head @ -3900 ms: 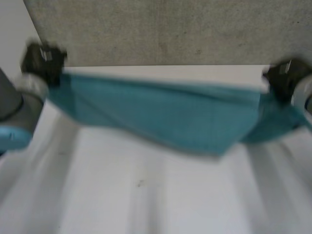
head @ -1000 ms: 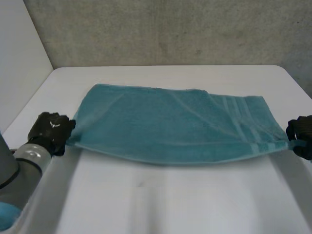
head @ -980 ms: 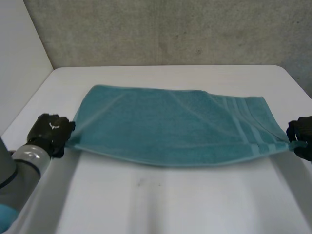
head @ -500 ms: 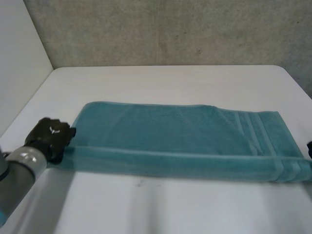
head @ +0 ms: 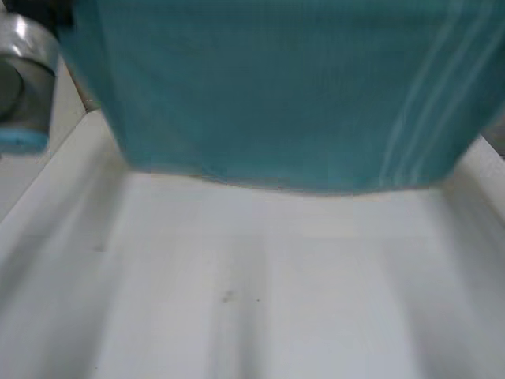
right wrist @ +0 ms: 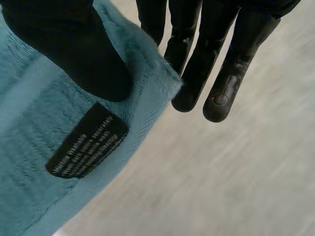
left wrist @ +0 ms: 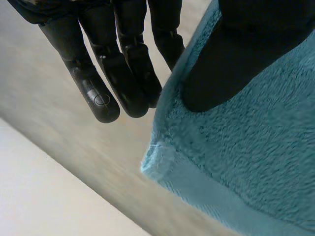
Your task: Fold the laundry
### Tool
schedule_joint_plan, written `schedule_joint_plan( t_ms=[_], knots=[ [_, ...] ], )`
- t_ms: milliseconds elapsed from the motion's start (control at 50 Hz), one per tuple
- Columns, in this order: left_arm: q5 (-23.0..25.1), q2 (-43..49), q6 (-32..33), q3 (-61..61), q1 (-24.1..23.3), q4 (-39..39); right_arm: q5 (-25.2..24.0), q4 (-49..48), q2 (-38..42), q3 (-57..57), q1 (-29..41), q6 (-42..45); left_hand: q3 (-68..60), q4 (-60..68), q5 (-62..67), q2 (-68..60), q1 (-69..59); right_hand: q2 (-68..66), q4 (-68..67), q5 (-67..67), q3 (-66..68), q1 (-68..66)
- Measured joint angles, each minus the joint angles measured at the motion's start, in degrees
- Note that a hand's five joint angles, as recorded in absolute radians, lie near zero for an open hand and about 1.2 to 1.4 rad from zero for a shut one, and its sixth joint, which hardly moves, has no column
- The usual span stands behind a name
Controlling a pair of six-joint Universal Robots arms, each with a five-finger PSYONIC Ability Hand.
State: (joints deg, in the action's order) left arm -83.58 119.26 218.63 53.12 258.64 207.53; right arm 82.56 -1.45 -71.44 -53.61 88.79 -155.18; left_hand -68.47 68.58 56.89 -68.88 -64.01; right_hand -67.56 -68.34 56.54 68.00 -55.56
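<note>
The teal towel hangs spread across the upper part of the head view and blocks what lies behind it. The left arm sits at the upper left. The left hand pinches one towel corner between thumb and fingers. The right hand pinches another corner, beside a black label. The white table lies below.

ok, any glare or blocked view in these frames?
Head view: the towel hangs across the camera, hiding the far side of the table; even light, no glare. Left wrist view: faint sheen on the left hand. Right wrist view: same on the right hand.
</note>
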Motion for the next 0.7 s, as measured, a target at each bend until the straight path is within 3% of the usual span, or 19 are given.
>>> schedule_joint_plan(
  t_ms=[140, 360, 500, 640, 700],
  knots=[
    [2.05, -6.38, -6.75, 3.99, 0.46, 4.79, -1.54, -8.25, -7.61, -7.71, -0.2, -6.04, 0.0, 0.0, 0.0, 0.0, 0.0, 0.0, 0.0, 0.48, 0.0, 0.0],
    [2.56, -7.61, -7.95, 25.7, 2.36, 5.1, -7.42, -10.21, -8.44, -25.86, -0.57, -5.11, -0.01, 0.01, 0.0, -0.02, 0.0, 0.0, 0.0, 0.49, 0.0, 0.0],
    [2.68, -4.45, -7.8, 41.52, 3.0, 5.87, -13.31, -10.0, -3.99, -40.32, -0.93, 2.43, -0.02, 0.01, 0.0, -0.04, 0.0, 0.0, 0.0, 0.49, 0.01, 0.0],
    [2.67, -4.26, -7.49, 49.01, 2.55, 5.88, -13.74, -7.22, -1.37, -45.47, -1.3, 9.9, -0.02, 0.01, 0.0, -0.04, 0.0, 0.0, 0.0, 0.49, 0.01, 0.0],
    [2.52, -7.64, -7.0, 53.68, 2.33, 3.52, -13.36, -0.22, -1.73, -46.67, -2.57, 15.14, -0.02, 0.01, 0.0, -0.04, 0.0, 0.0, 0.0, 0.49, 0.01, 0.0]
  ],
)
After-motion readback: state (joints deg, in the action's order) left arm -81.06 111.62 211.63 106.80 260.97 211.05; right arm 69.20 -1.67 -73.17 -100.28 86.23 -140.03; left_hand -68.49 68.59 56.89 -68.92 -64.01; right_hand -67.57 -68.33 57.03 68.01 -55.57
